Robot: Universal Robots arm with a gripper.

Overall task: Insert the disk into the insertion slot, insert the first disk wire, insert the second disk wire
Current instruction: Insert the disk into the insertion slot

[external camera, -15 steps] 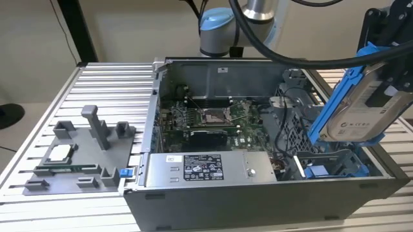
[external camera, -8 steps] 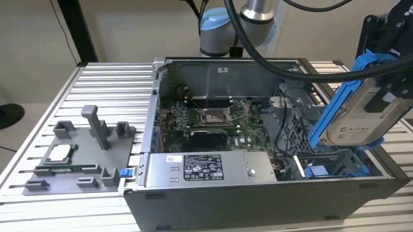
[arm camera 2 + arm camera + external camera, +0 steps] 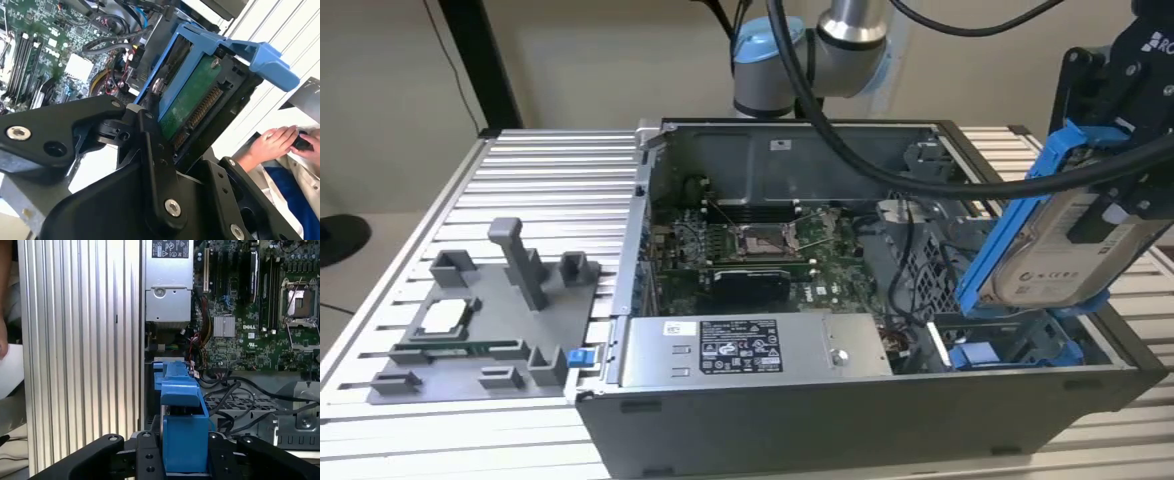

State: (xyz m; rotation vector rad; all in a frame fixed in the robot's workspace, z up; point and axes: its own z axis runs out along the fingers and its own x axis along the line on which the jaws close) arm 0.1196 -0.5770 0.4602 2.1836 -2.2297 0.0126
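The disk [image 3: 1051, 262], a silver drive with a white label in a bright blue carrier, hangs steeply tilted above the open computer case's [image 3: 854, 420] corner at the exterior view's right. My gripper [image 3: 1117, 205] is shut on it from above. In the second wrist view the disk [image 3: 192, 97] shows its green circuit board and connector edge between the black fingers [image 3: 150, 145]. The first wrist view looks down along the blue carrier [image 3: 182, 415]. The insertion slot [image 3: 1014, 352], a grey bay with blue rails, lies below the disk inside the case, apart from it.
A grey power-supply box [image 3: 747, 350] sits beside the slot, with the motherboard [image 3: 761, 250] behind it. A perforated cage [image 3: 927, 270] and loose black cables [image 3: 240, 390] lie near the bay. A grey fixture [image 3: 480, 320] stands on the ribbed table. A person's hands [image 3: 280, 142] rest beside the case.
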